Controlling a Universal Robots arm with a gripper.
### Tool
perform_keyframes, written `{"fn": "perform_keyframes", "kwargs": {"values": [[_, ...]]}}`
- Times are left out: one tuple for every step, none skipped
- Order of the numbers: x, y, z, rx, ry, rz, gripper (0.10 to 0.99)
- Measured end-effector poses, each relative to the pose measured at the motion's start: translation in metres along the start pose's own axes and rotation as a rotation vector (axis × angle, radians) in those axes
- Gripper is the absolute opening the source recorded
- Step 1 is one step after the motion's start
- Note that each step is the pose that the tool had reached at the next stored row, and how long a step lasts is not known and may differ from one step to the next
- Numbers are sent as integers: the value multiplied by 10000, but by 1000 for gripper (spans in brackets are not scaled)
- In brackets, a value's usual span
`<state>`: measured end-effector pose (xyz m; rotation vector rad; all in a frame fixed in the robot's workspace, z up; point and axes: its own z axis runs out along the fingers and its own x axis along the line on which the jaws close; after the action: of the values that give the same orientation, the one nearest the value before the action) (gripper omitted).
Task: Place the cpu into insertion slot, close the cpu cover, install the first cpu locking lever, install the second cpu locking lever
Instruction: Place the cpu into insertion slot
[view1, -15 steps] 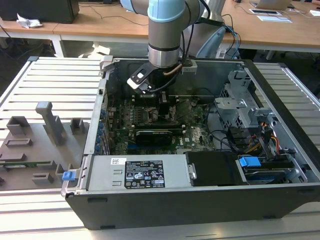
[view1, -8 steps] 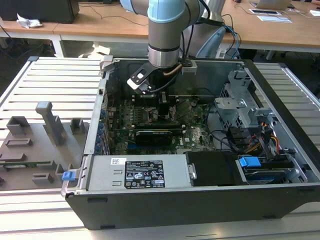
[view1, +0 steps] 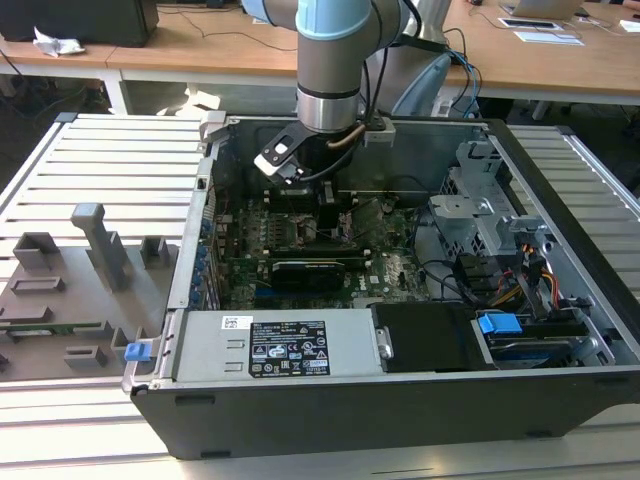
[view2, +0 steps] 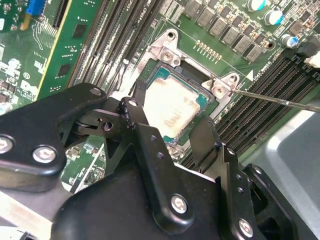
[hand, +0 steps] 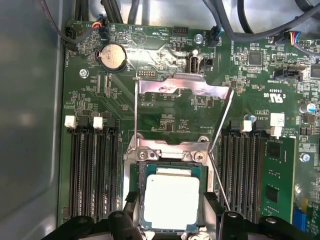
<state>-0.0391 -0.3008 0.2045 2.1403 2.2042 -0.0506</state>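
cpu (hand: 172, 202) lies flat in the insertion slot (hand: 134, 185), metal top up. It's square, so no long axis; edges line up with the socket frame. cpu cover (hand: 185, 86) is flipped up off the chip, lever wires (hand: 136, 115) unlatched beside it. Arm (view1: 328, 70) drops vertically into the case (view1: 400, 410), wrist over the socket. gripper (view2: 167, 116) is spread slightly wider than the chip, fingers (view2: 132, 112) straddling it. Can't tell if they touch.

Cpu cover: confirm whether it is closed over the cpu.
No, the cpu cover stands raised open, leaving the cpu uncovered.
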Motion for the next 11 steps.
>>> {"fn": "perform_keyframes", "kwargs": {"values": [[0, 11, 9, 7, 0, 0, 616], [2, 11, 34, 12, 1, 1, 616], [3, 11, 51, 14, 1, 0, 616], [4, 13, 62, 15, 2, -1, 616], [3, 14, 62, 17, -1, -2, 616], [3, 14, 62, 17, -1, -1, 616], [4, 15, 63, 16, 0, 0, 616], [4, 15, 63, 16, 0, -1, 616], [4, 16, 63, 16, 1, -1, 616], [5, 16, 64, 18, 6, 0, 600], [4, 16, 62, 17, -3, -1, 545]]}}
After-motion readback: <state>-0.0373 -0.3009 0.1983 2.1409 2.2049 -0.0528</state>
